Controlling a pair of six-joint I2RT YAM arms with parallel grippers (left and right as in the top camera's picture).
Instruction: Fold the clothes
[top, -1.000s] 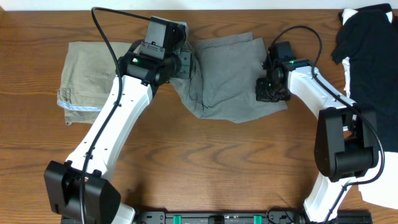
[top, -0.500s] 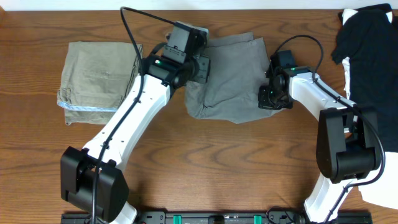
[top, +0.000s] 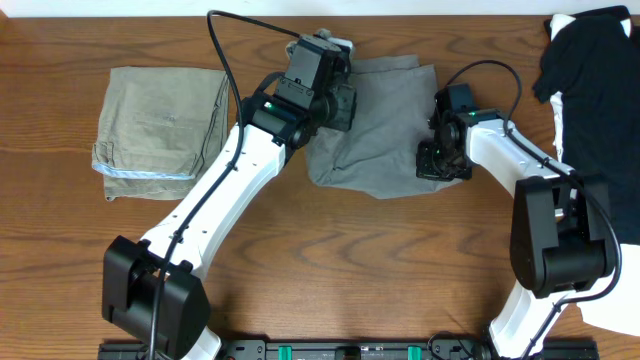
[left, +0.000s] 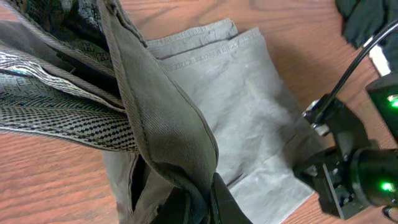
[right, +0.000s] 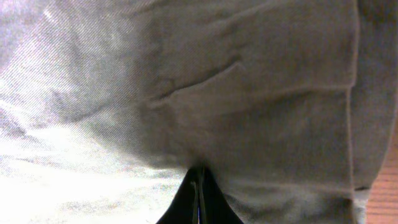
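The grey shorts (top: 385, 135) lie mid-table, partly doubled over. My left gripper (top: 338, 98) is shut on their left edge, and a thick fold (left: 163, 118) hangs lifted from its jaws (left: 200, 202) above the flat part (left: 249, 106). At the shorts' right hem my right gripper (top: 441, 160) points down, and in the right wrist view its tips (right: 198, 186) are shut with grey cloth (right: 249, 93) puckered at them. The olive-khaki shorts (top: 160, 125) sit folded at the left. A black garment (top: 595, 80) over a white one (top: 563, 120) lies at the far right.
The right arm's wrist (left: 357, 168) stands close beside the flat grey cloth. More white cloth (top: 612, 312) shows at the bottom right corner. Bare wood (top: 350, 260) runs along the front half of the table.
My left gripper has carried the lifted grey edge rightward. The grey shorts have narrowed. The right gripper has hardly moved.
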